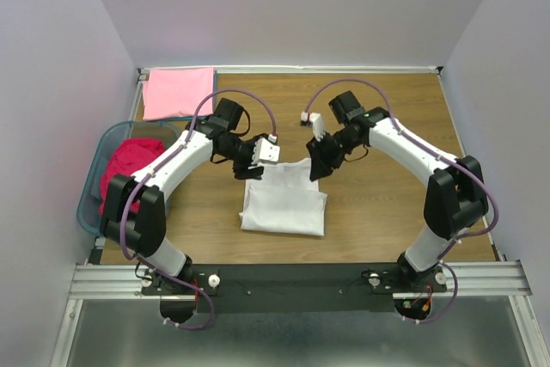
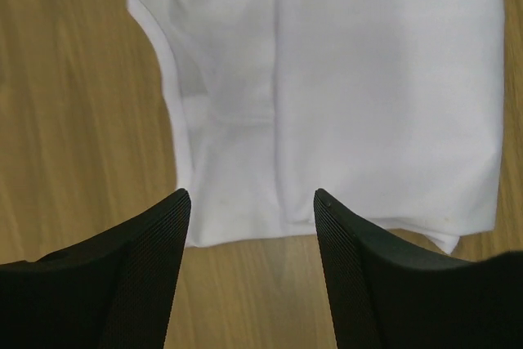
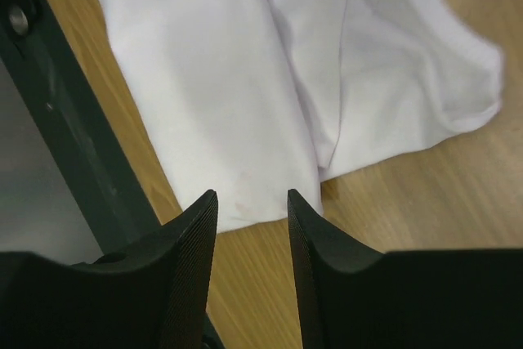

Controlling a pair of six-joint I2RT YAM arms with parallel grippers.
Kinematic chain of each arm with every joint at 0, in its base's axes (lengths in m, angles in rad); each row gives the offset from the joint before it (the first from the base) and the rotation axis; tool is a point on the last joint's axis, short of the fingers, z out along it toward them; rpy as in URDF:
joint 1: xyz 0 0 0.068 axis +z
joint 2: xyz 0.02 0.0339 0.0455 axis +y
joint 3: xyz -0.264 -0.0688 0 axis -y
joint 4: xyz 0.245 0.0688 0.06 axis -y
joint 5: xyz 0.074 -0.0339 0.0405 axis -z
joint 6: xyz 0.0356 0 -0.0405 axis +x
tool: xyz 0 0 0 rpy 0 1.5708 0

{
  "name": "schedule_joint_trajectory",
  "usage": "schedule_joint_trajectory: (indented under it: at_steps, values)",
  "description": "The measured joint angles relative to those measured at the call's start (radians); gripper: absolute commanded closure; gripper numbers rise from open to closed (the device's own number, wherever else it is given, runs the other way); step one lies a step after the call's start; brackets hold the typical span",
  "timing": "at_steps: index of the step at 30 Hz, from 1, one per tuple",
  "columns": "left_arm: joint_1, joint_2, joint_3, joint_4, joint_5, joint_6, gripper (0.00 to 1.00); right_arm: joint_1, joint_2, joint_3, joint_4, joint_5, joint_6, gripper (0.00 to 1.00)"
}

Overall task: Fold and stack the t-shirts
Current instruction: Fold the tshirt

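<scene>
The white t-shirt (image 1: 284,204) lies partly folded in the middle of the wooden table, and also shows in the left wrist view (image 2: 384,79) and the right wrist view (image 3: 212,79). The light pink t-shirt (image 1: 178,92) lies folded flat at the back left corner. The magenta-red t-shirt (image 1: 129,165) is bunched in the teal basket. My left gripper (image 1: 251,168) (image 2: 252,195) is open and empty, just above the white shirt's far left edge. My right gripper (image 1: 316,166) (image 3: 252,195) is open and empty, above its far right edge.
The teal basket (image 1: 89,205) stands at the table's left edge. A dark metal rail (image 3: 49,104) runs along the near edge, in front of the white shirt. Grey walls enclose the table on three sides.
</scene>
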Motion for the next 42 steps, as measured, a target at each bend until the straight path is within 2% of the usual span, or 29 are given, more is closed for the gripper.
schedule_joint_trajectory:
  at_steps: [5,10,16,27,31,32,34,35,37,42]
  values:
    - [-0.066,-0.016,0.035,0.038,0.028,-0.054,0.33,-0.056,0.050,0.162,0.005,-0.065,0.068,0.65]
    - [-0.130,0.055,0.024,0.094,0.036,-0.119,0.33,-0.088,0.238,0.298,0.064,-0.113,0.174,0.71]
    - [-0.171,0.124,0.006,0.162,0.036,-0.189,0.36,-0.088,0.382,0.328,0.114,-0.187,0.296,0.74]
    - [-0.195,0.227,0.003,0.214,0.031,-0.236,0.44,-0.073,0.449,0.331,0.169,-0.340,0.391,0.75]
    - [-0.200,0.250,0.003,0.212,0.026,-0.239,0.57,-0.046,0.478,0.331,0.179,-0.365,0.401,0.75]
    - [-0.201,0.257,0.003,0.212,0.024,-0.239,0.65,-0.040,0.483,0.330,0.183,-0.370,0.402,0.75]
    - [-0.201,0.270,0.003,0.208,0.024,-0.242,0.73,-0.026,0.496,0.326,0.190,-0.380,0.403,0.75]
    - [-0.201,0.274,0.003,0.205,0.024,-0.238,0.85,-0.021,0.504,0.321,0.195,-0.381,0.402,0.75]
    - [-0.201,0.277,0.003,0.196,0.025,-0.229,0.97,-0.011,0.517,0.309,0.202,-0.386,0.401,0.75]
    - [-0.201,0.272,0.006,0.163,0.026,-0.220,1.00,-0.008,0.550,0.258,0.209,-0.387,0.393,0.76]
